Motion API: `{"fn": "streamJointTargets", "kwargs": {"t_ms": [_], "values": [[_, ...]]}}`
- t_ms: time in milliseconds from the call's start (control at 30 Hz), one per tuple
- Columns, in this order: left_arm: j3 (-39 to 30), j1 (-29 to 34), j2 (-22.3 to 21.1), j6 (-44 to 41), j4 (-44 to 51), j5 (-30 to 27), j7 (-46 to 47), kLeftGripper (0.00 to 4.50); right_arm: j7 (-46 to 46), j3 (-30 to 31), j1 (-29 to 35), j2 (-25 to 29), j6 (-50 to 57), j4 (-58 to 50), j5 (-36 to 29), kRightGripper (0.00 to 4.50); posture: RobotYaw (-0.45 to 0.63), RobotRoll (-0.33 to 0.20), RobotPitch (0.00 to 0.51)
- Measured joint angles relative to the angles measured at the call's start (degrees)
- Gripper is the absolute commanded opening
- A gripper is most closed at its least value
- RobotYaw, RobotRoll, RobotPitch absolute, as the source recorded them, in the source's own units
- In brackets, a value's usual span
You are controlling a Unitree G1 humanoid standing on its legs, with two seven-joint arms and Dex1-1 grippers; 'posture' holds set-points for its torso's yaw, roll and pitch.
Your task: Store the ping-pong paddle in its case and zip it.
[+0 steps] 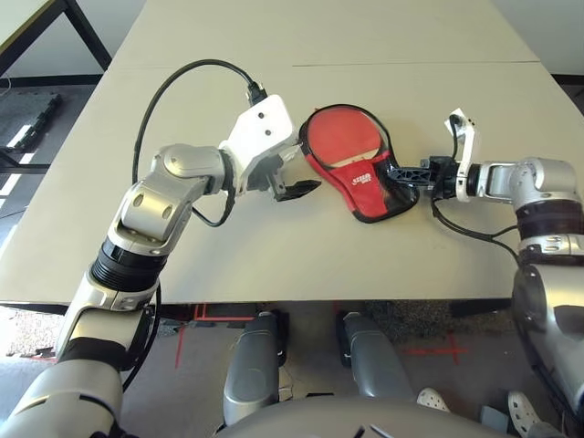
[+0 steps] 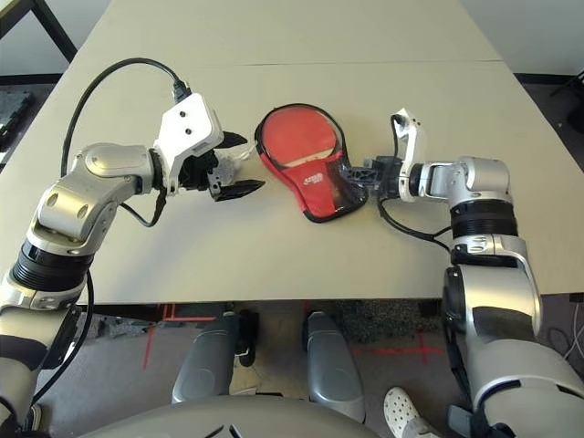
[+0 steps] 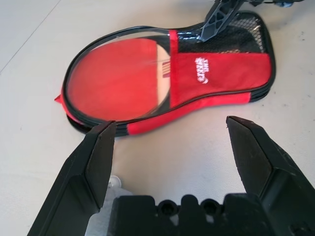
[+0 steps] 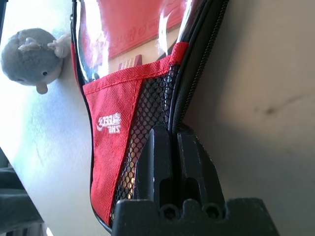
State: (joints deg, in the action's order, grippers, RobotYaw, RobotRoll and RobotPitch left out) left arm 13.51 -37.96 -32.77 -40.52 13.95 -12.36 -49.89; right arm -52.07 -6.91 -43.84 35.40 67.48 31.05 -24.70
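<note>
a: right gripper has its two black fingers pressed together at the handle end of the case, right at the black zipper edge beside the mesh pocket; whether they pinch a zipper tab i cannot tell

b: and the left gripper?

a: spread wide, holding nothing, hovering just beside the case at about 9 o'clock of it, apart from it

b: where's the ping-pong paddle?

a: inside the case, red face showing through the clear window and a bit of the striped handle tucked under the red panel with the white logo

b: and the case itself?

a: flat on the bench, near its middle, round end toward 11 o'clock and narrow end toward 4 o'clock, between the two grippers

b: anything else?

a: a black cable loops up from the left wrist
</note>
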Motion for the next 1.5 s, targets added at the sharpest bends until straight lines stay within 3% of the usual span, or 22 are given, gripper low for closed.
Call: {"fn": "streamJointTargets", "kwargs": {"t_ms": [233, 433, 700, 1067, 1233, 1367, 1500], "values": [[0.19, 0.10, 0.59, 1.19, -1.53, 0.13, 0.03, 4.50, -1.28, -0.99, 7.46, 7.00, 6.96, -11.07, -4.53, 0.01, 0.03, 0.000, 0.193], [0.74, 0.01, 1.38, 2.47, -2.83, 0.17, 0.01, 4.50, -0.94, -4.78, 15.39, 9.72, 13.87, -21.97, -9.85, 0.01, 0.01, 0.000, 0.188], [1.23, -0.30, 2.62, 3.98, -4.05, 0.51, -0.03, 4.50, 4.24, -11.02, 22.17, 5.89, 19.99, -32.15, -14.10, 0.01, 0.00, 0.000, 0.184], [1.23, -0.64, 2.61, 4.88, -5.51, 0.92, -0.09, 4.50, 10.67, -16.97, 26.61, 0.81, 23.10, -37.86, -16.04, 0.01, 0.00, 0.000, 0.182], [1.24, -0.66, 2.61, 5.04, -5.58, 0.99, -0.10, 4.50, 9.60, -16.36, 28.16, 3.46, 22.36, -38.85, -17.61, 1.44, 0.00, 0.000, 0.181], [1.24, -0.66, 2.57, 5.06, -5.61, 1.00, -0.25, 4.50, 1.54, -11.92, 29.08, 16.09, 11.05, -36.06, -16.45, 2.90, -0.01, 0.000, 0.178], [1.16, -0.74, 2.43, 5.01, -5.52, 0.98, -0.62, 4.50, -8.96, -3.21, 25.72, 26.09, -6.07, -26.78, -8.66, 4.34, -0.01, 0.000, 0.175]]}}
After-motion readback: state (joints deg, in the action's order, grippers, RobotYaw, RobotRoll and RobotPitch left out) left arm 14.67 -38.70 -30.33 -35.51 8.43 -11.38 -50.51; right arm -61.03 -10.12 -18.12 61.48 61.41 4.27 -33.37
